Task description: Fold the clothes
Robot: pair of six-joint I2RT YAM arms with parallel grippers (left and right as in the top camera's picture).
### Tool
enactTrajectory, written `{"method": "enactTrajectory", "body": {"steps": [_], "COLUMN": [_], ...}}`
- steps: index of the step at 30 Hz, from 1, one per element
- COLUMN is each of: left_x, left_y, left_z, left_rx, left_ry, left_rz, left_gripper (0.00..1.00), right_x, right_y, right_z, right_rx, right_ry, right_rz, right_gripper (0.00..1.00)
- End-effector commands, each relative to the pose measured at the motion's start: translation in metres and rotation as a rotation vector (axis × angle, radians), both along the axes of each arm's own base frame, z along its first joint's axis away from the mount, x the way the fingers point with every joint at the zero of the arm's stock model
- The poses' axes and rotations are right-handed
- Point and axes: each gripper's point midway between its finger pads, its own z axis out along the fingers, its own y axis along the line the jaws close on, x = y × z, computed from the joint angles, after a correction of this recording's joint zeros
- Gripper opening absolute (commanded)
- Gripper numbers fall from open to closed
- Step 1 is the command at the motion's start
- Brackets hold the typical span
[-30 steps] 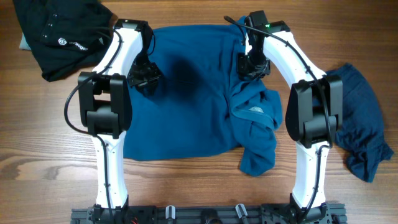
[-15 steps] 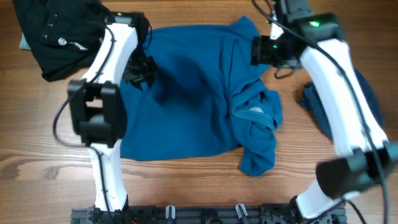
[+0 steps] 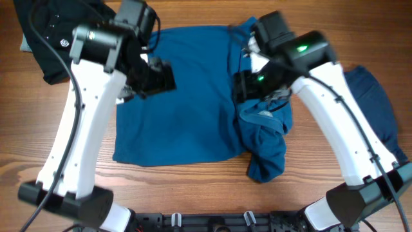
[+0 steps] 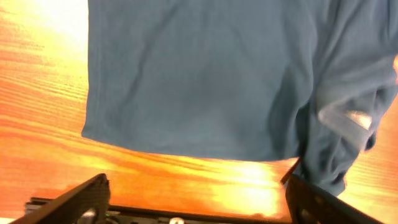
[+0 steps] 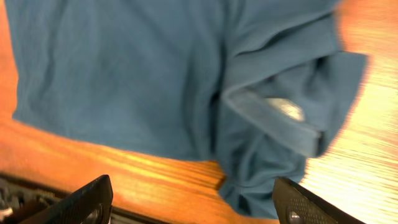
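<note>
A mid-blue T-shirt (image 3: 187, 109) lies spread across the middle of the table, its right side bunched with the collar and a sleeve folded over (image 3: 267, 138). A darker blue garment (image 3: 376, 109) lies crumpled at the right. My left gripper (image 3: 156, 76) hovers above the shirt's upper left part, open and holding nothing. In the left wrist view the shirt (image 4: 199, 74) lies well below the spread fingers (image 4: 81, 199). My right gripper (image 3: 248, 87) hangs above the shirt's upper right, also open and empty. The right wrist view shows the shirt (image 5: 124, 68) and its collar label (image 5: 283, 109).
A black garment (image 3: 58, 38) with a small white logo lies at the back left corner. Bare wooden table (image 3: 193, 187) runs along the front, in front of the shirt's hem. The arms' base rail (image 3: 212, 222) sits at the front edge.
Both grippers have opened and let go of the shirt. Both arms have risen above the shirt, and the right arm moved toward the front.
</note>
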Motion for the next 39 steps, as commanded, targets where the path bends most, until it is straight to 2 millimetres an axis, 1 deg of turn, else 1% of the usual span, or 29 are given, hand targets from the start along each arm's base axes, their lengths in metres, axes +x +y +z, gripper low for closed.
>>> {"method": "enactTrajectory", "body": {"steps": [1, 3, 5, 8, 10, 11, 12, 14, 18, 21, 24, 27, 29, 31, 32, 33, 34, 35, 37, 39], "left_x": [-0.022, -0.029, -0.036, -0.043, -0.047, -0.047, -0.049, -0.051, -0.061, -0.067, -0.072, -0.076, -0.078, -0.080, -0.080, -0.081, -0.082, -0.083, -0.087, -0.091], "left_y": [-0.002, -0.001, 0.001, 0.005, 0.006, 0.006, 0.006, 0.008, 0.010, 0.012, 0.007, 0.008, 0.008, 0.008, 0.008, 0.009, 0.009, 0.009, 0.010, 0.012], "left_z": [-0.023, -0.044, -0.070, -0.110, -0.133, -0.140, -0.152, -0.167, -0.199, -0.214, -0.224, -0.234, -0.237, -0.239, -0.241, -0.242, -0.244, -0.245, -0.247, -0.252], "left_rx": [0.034, 0.044, 0.055, 0.062, 0.053, 0.045, 0.029, 0.022, -0.024, -0.035, -0.072, -0.076, -0.072, -0.070, -0.068, -0.065, -0.061, -0.059, -0.050, -0.044], "left_ry": [0.055, 0.092, 0.126, 0.161, 0.181, 0.186, 0.195, 0.204, 0.235, 0.247, 0.258, 0.259, 0.269, 0.283, 0.289, 0.294, 0.305, 0.311, 0.331, 0.347], "left_rz": [0.016, 0.040, 0.069, 0.116, 0.129, 0.132, 0.138, 0.149, 0.173, 0.183, 0.177, 0.177, 0.178, 0.179, 0.180, 0.180, 0.181, 0.182, 0.184, 0.193], "left_gripper": [0.94, 0.94, 0.93, 0.93, 0.93, 0.93, 0.93, 0.90, 0.83, 0.78, 0.73, 0.63, 0.48, 0.31, 0.25, 0.17, 0.06, 0.04, 0.04, 0.04], "right_x": [-0.008, -0.007, -0.005, -0.002, -0.001, 0.000, 0.001, 0.004, 0.011, 0.014, 0.013, 0.008, 0.003, -0.003, -0.005, -0.009, -0.011, -0.012, -0.015, -0.017], "right_y": [0.019, 0.019, 0.017, 0.012, 0.009, 0.007, 0.005, 0.002, 0.005, 0.010, 0.018, 0.032, 0.037, 0.038, 0.040, 0.042, 0.042, 0.041, 0.039, 0.038], "right_z": [-0.019, -0.029, -0.039, -0.049, -0.054, -0.056, -0.057, -0.057, -0.056, -0.056, -0.059, -0.069, -0.081, -0.096, -0.101, -0.108, -0.113, -0.117, -0.127, -0.133], "right_rx": [0.017, 0.017, 0.018, 0.014, 0.013, 0.012, 0.010, 0.012, 0.030, 0.051, 0.087, 0.154, 0.181, 0.194, 0.206, 0.223, 0.224, 0.222, 0.221, 0.217], "right_ry": [0.028, 0.038, 0.047, 0.053, 0.056, 0.057, 0.058, 0.055, 0.025, 0.022, 0.034, 0.061, 0.085, 0.105, 0.116, 0.130, 0.136, 0.141, 0.148, 0.150], "right_rz": [-0.001, -0.026, -0.054, -0.071, -0.081, -0.085, -0.090, -0.098, -0.100, -0.095, -0.076, -0.001, 0.017, 0.021, 0.024, 0.026, 0.026, 0.019, 0.005, 0.003], "right_gripper": [0.87, 0.89, 0.89, 0.91, 0.92, 0.92, 0.92, 0.92, 0.94, 0.95, 0.94, 0.88, 0.82, 0.73, 0.67, 0.64, 0.63, 0.63, 0.63, 0.63]}}
